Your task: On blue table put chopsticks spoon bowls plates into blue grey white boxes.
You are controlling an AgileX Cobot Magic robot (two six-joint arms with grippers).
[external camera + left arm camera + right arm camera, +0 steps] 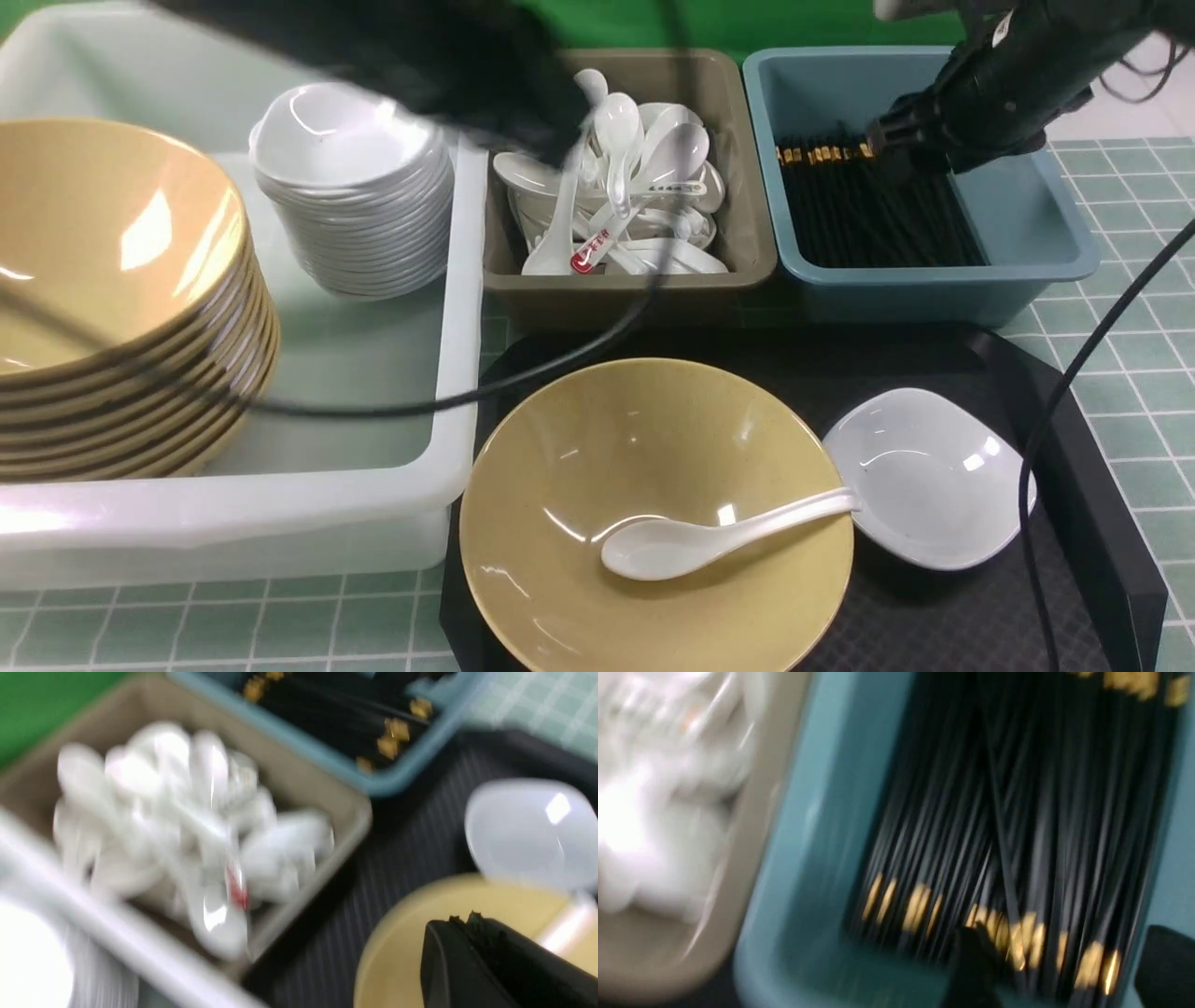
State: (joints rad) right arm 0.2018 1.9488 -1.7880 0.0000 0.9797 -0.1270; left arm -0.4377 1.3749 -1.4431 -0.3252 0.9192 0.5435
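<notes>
Over the blue box [1018, 205] at the back right of the bench [1139, 392], I see the right pincer [1064, 970] spread wide above the chopsticks [868, 215] lying in that box, nothing gripped. My left pincer [462, 919] is pinched closed and empty above the loose bowl [653, 439] on the black tray [934, 616]; the spoon [709, 537] lies in that bowl, handle reaching the plate [934, 476] beside it. The grey box [635, 275] holds a pile of spoons [616, 205], the white tub [457, 392] holds the bowl stack [112, 280] and plate stack [355, 215].
</notes>
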